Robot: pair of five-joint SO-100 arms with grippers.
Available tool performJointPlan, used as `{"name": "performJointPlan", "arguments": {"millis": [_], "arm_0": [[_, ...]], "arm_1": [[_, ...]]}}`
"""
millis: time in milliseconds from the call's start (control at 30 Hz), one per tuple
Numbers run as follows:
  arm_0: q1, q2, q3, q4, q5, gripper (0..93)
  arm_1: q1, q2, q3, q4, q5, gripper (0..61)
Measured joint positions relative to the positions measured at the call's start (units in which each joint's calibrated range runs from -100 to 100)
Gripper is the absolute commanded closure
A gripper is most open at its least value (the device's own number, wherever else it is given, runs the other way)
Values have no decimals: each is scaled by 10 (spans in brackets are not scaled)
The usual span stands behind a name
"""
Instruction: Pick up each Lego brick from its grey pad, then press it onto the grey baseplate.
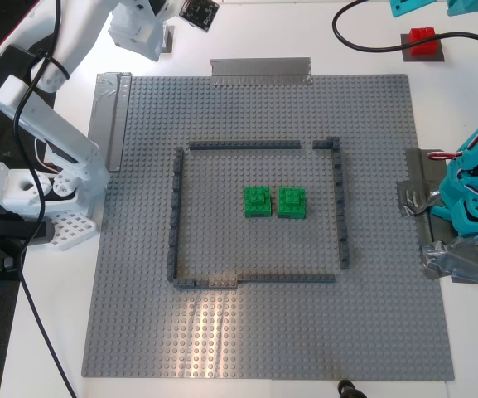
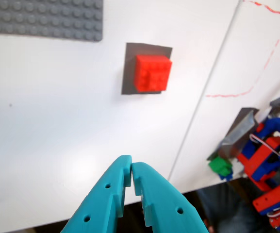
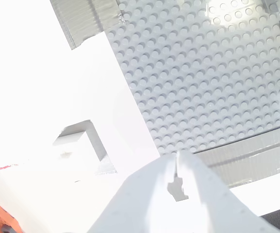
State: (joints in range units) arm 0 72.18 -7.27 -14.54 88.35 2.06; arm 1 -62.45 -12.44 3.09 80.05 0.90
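The red brick (image 2: 152, 73) sits on its dark charcoal pad (image 2: 128, 68), ahead of my first gripper (image 2: 131, 167), which is teal, shut and empty, well short of the brick. In the exterior view the red brick (image 1: 422, 39) is at the top right, off the grey baseplate (image 1: 371, 315). The white brick (image 3: 76, 141) is washed out by glare and sits on a silvery pad (image 3: 107, 167) beside the baseplate's corner (image 3: 203, 73). My second gripper (image 3: 176, 162) is white, shut and empty, close to it. The white brick is hidden in the exterior view.
Two green bricks (image 1: 273, 201) stand inside the dark-grey outline (image 1: 175, 215) in the baseplate's middle. Silver tape strips (image 1: 260, 70) hold its far and side edges. The white arm's base (image 1: 40, 207) is at the exterior view's left, the teal arm's base (image 1: 475, 207) at its right.
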Motion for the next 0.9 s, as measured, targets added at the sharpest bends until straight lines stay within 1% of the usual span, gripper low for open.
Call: {"name": "performJointPlan", "arguments": {"millis": [67, 100, 167, 233, 300, 433, 633, 767, 900], "arm_0": [[4, -6, 8, -2, -1, 927], [17, -19, 29, -2, -1, 927], [42, -32, 43, -2, 2, 927], [53, -34, 50, 0, 1, 927], [55, -35, 50, 0, -1, 927], [51, -35, 50, 0, 2, 927], [53, -35, 50, 0, -1, 927], [54, -35, 50, 0, 1, 927], [53, -35, 50, 0, 0, 927]], "arm_1": [[0, 1, 0, 2, 1, 608], [12, 10, -10, 15, 5, 608], [73, 35, -59, 51, 17, 609], [150, 42, -95, 76, 16, 609], [185, 43, -108, 91, 14, 608], [176, 44, -114, 90, 15, 608], [175, 23, -88, 47, 3, 609], [165, 4, -64, 30, 11, 610], [152, 2, -62, 27, 24, 612]]}}
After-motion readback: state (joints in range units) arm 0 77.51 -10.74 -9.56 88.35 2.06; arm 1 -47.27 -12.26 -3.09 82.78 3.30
